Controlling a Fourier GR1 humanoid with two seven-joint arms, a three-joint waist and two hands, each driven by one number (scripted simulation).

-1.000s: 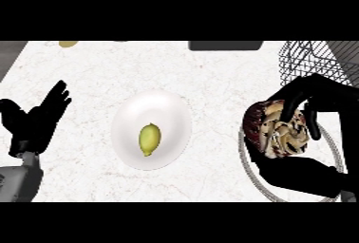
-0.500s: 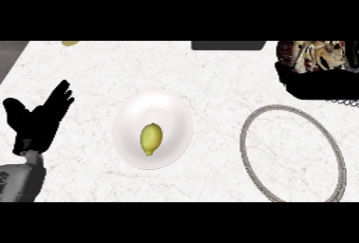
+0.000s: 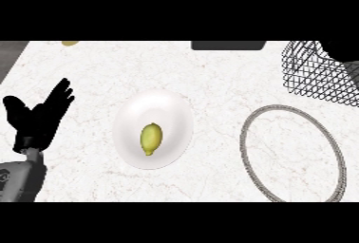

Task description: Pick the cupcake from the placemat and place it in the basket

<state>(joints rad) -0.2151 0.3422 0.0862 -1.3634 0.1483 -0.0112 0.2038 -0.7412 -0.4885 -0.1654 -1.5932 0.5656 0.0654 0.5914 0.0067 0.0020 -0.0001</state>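
A: Biggest first?
B: White marbled stone counter (image 3: pixel 91 61), filling the view. On it at right, a round grey-rimmed placemat (image 3: pixel 247 142), its middle bare. At top right, a black wire-mesh basket (image 3: pixel 316 76), just beyond the placemat's far edge.

A: Centre?
B: A glossy white oval plate (image 3: pixel 165 111) carrying a small yellow-green lemon-shaped fruit (image 3: pixel 151 137), lying lengthwise, slightly below the plate's middle.

A: Hands?
B: Black left hand (image 3: pixel 38 116) at the left edge, grey forearm below it, fingers straight and spread upward, holding nothing, resting. A black shape sits at the top right corner over the basket; I cannot tell whether it is the right hand, nor how it is held.

A: Cupcake?
B: Not visible on the placemat; cannot tell whether it lies inside the basket.
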